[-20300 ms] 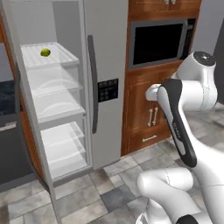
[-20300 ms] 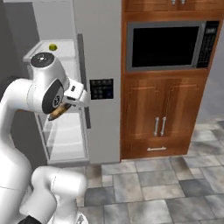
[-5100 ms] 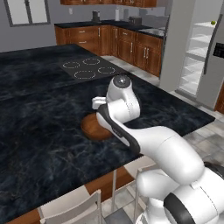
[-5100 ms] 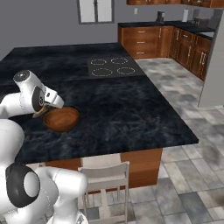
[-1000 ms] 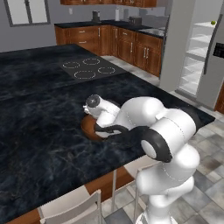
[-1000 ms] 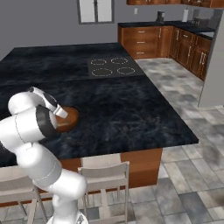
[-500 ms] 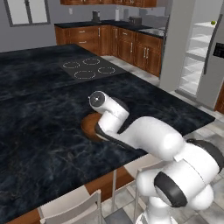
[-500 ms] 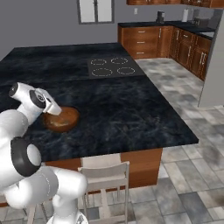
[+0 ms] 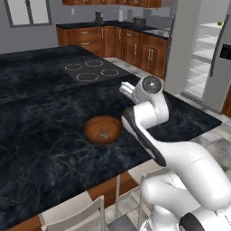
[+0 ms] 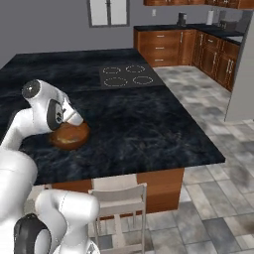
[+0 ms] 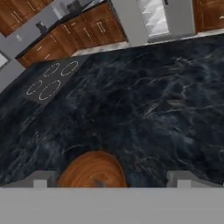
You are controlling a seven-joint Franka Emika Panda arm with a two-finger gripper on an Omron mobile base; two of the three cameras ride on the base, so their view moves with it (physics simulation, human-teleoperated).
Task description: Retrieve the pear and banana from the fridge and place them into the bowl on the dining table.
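The reddish-brown wooden bowl (image 9: pixel 103 130) (image 10: pixel 69 135) (image 11: pixel 92 170) sits on the black marble dining table (image 9: pixel 40 103) near its front edge. A small speckled patch lies at the bowl's middle; I cannot tell whether it is the banana. My gripper (image 9: pixel 127 90) (image 10: pixel 74 118) (image 11: pixel 109 179) hangs above and to the right of the bowl, open, with nothing between its widely spread fingertips (image 11: pixel 41 178). The pear (image 9: pixel 219 23) is a tiny yellow-green dot on the top shelf of the open fridge (image 9: pixel 200 67) at the far right.
Four cooktop rings (image 9: pixel 92 72) (image 10: pixel 128 74) mark the table's far side. White chairs (image 9: pixel 76 216) (image 10: pixel 119 198) stand at its front edge. Brown cabinets (image 9: pixel 135 45) line the back wall. Tiled floor (image 10: pixel 208 163) lies between table and fridge.
My hand has lifted up and to the right, away from the bowl, so the whole bowl now shows. The bowl has not moved.
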